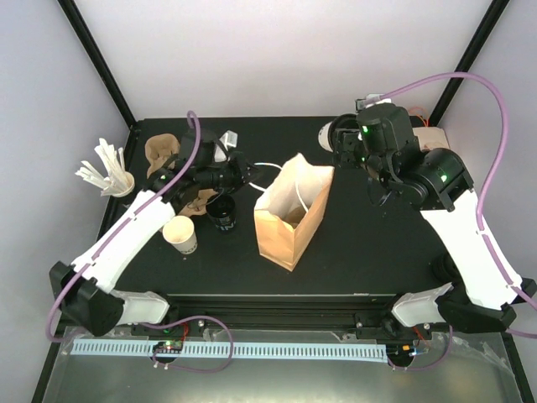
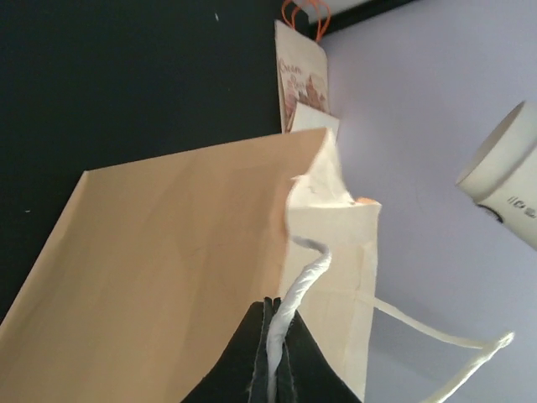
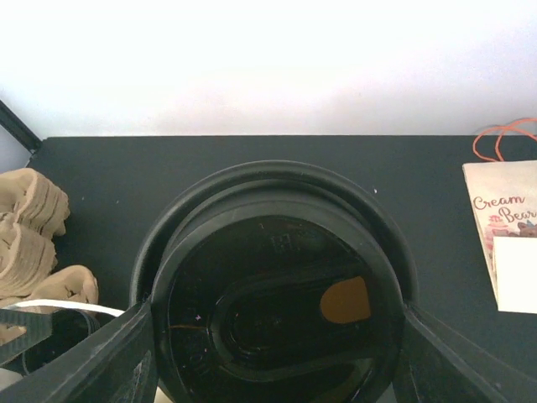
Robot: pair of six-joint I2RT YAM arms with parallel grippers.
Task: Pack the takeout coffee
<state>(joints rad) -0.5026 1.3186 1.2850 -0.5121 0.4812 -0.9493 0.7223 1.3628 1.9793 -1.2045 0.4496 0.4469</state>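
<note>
Black tabletop, white walls, black frame posts. Bag stands upright mid-tabletop with its mouth open upward.

Left end effector is pinched tight on one white handle, drawing that side of the mouth toward the left. The other handle hangs loose.

Right end effector has the coffee cup. Jaws are wide, with fingers on either side of it at the black lid. The cup is at the back of the tabletop, behind and to the right of the bag, not over the mouth. I can't tell whether it is lifted or resting on the tabletop, and its tilt is hard to judge. The left wrist view shows it apart from the bag's far edge.

Clutter on the left: paper cup, black cup, pulp cup carriers, stirrers. A printed bag lies back right.

My read of the step: bag is held open, coffee is grasped, and the carry to the bag is next; nothing is packed yet.

What the next move needs:
- Bring the cup over the mouth, lid up.
- Lower it between the handles, clear of the paper rim.
- Let go only once the base sits on the bag floor.
- Left holds its pinch so the mouth doesn't fold shut.

Risks: the bag looks light, so a rim snag could tip or drag it. A tilted cup may leak at the lid.
</note>
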